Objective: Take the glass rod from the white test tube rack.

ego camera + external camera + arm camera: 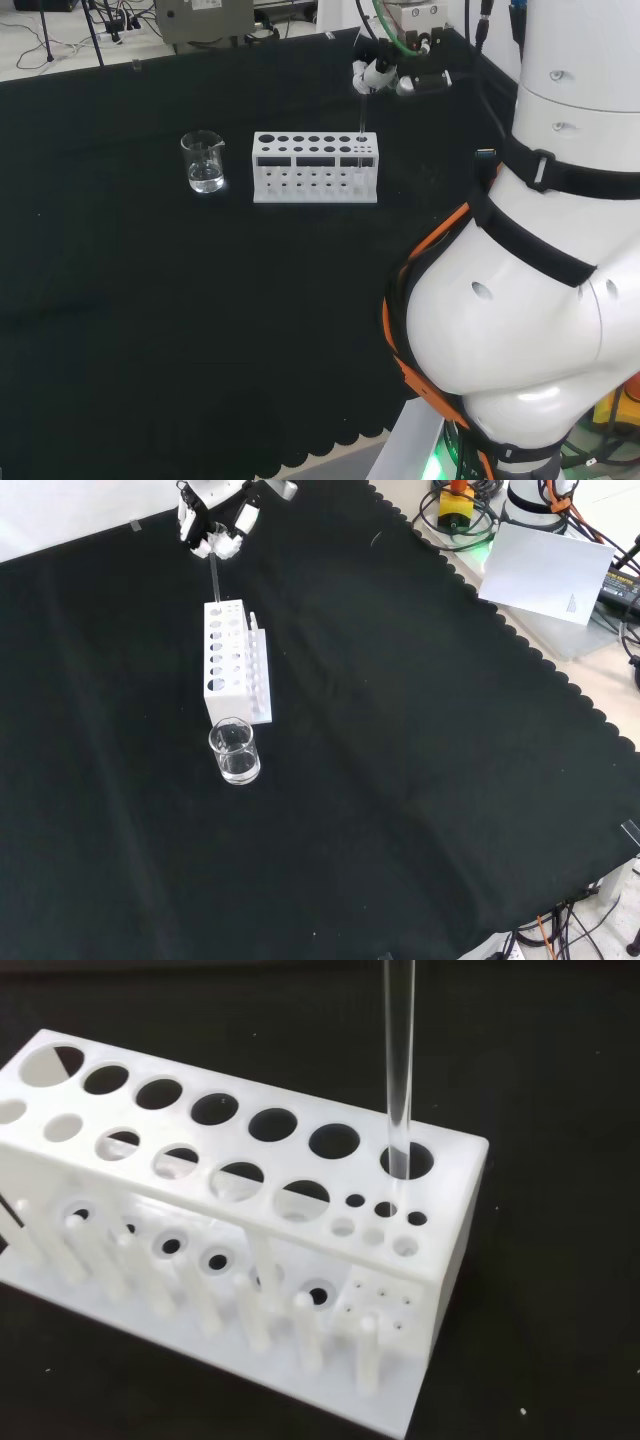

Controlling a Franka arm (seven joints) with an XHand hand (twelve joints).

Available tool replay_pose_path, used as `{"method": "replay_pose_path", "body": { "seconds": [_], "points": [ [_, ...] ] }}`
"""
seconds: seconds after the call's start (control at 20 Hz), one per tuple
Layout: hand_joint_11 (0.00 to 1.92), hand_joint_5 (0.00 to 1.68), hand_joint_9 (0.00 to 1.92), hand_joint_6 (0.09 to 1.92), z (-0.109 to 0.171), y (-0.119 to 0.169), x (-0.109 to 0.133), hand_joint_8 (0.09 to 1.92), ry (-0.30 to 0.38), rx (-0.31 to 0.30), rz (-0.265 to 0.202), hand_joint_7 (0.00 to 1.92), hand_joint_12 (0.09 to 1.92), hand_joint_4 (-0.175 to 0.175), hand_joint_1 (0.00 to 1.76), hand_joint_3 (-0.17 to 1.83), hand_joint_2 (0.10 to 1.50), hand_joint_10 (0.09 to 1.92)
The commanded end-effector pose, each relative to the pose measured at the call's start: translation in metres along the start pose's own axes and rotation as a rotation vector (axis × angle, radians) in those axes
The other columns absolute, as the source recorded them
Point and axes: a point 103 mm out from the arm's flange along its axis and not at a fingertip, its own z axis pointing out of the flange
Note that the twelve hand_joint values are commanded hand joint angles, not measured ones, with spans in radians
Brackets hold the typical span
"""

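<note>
A white test tube rack (315,168) (232,665) (250,1220) stands on the black cloth. A clear glass rod (361,115) (214,578) (398,1060) rises upright from it. In the wrist view the rod's lower end sits in the large end hole of the rack's back row. The black and white hand (372,74) (214,525) hovers above that end of the rack, its fingers pinched round the top of the rod.
A small glass beaker (204,162) (234,751) with a little clear liquid stands beside the rack's other end. The arm's white links (540,280) fill the head view's right. A white box (548,575) and cables lie beyond the cloth's scalloped edge.
</note>
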Motion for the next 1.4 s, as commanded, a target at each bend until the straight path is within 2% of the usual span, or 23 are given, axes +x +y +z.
{"method": "replay_pose_path", "body": {
  "seconds": [0.05, 0.15, 0.35, 0.5, 0.9, 1.2, 1.4],
  "points": [
    [1.28, 0.82, 1.49, 1.21, -0.008, 0.008, 0.003, 1.26, 0.001, -0.171, 0.015, 1.05, 1.03, -0.175, 1.24, 0.59, 0.87, 1.09],
    [1.34, 0.89, 1.51, 1.12, -0.017, 0.008, 0.000, 1.24, 0.013, -0.266, 0.007, 1.11, 1.03, -0.175, 1.28, 0.74, 0.76, 1.10],
    [1.41, 0.99, 1.55, 1.00, -0.045, 0.000, -0.001, 1.15, 0.065, -0.342, 0.007, 1.19, 1.02, -0.175, 1.30, 0.83, 0.66, 1.04],
    [1.44, 1.02, 1.56, 0.96, -0.071, -0.011, 0.003, 1.11, 0.075, -0.359, 0.008, 1.22, 1.03, -0.175, 1.31, 0.86, 0.63, 1.00],
    [1.46, 1.06, 1.60, 0.91, -0.113, -0.051, 0.017, 1.06, 0.078, -0.300, -0.002, 1.26, 1.06, -0.175, 1.31, 0.88, 0.60, 0.93],
    [1.46, 1.07, 1.61, 0.89, -0.153, -0.072, 0.022, 1.05, 0.095, -0.341, -0.027, 1.26, 1.07, -0.175, 1.32, 0.88, 0.60, 0.92],
    [1.46, 1.07, 1.61, 0.89, -0.165, -0.075, 0.026, 1.04, 0.094, -0.355, -0.043, 1.26, 1.07, -0.175, 1.32, 0.88, 0.60, 0.92]
  ]
}}
